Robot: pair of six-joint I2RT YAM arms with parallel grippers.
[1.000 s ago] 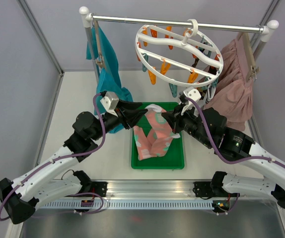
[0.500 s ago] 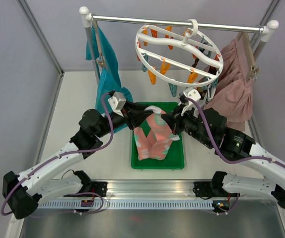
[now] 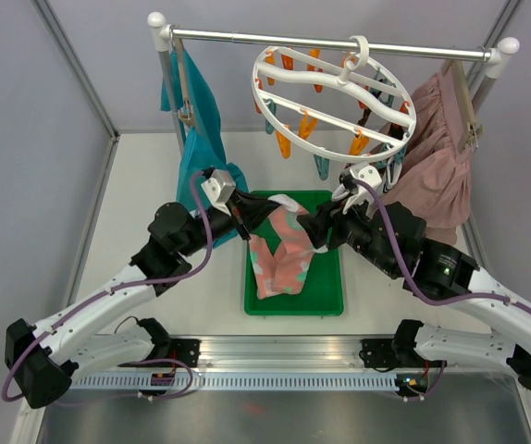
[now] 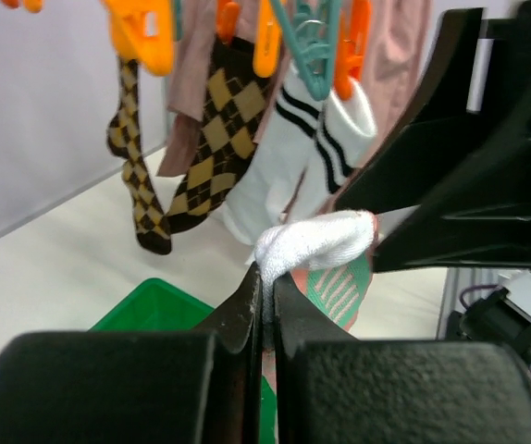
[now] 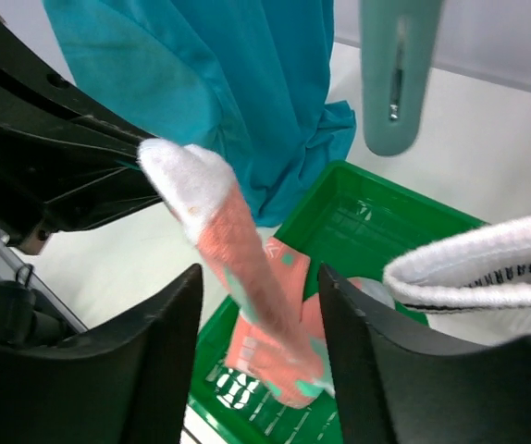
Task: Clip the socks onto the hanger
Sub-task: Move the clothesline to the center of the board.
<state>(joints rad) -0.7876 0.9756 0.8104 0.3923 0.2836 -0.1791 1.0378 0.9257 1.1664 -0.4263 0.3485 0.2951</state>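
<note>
My left gripper [image 4: 267, 277] is shut on the white cuff of a pink sock [image 4: 316, 240] with mint patches. In the top view the sock [image 3: 279, 252] hangs from the left gripper [image 3: 267, 215] down into the green tray [image 3: 295, 309]. My right gripper [image 3: 314, 229] stands open just right of the cuff, its fingers [image 5: 168, 314] either side of the hanging sock [image 5: 247, 268] without touching it. The white ring hanger [image 3: 335, 92] hangs on the rail above. Argyle socks [image 4: 215, 129] and a white striped sock [image 4: 293, 157] are clipped to it.
A teal garment [image 3: 201, 139] hangs at the rail's left end and a dusty-pink skirt [image 3: 437, 166] at its right. A teal clip [image 5: 397, 74] and a white striped sock [image 5: 487, 268] dangle close above my right gripper. More pink sock lies in the tray [image 5: 376, 213].
The left gripper moved in and closed on the sock's cuff. The right gripper, shut on the sock before, has opened and let it go.
</note>
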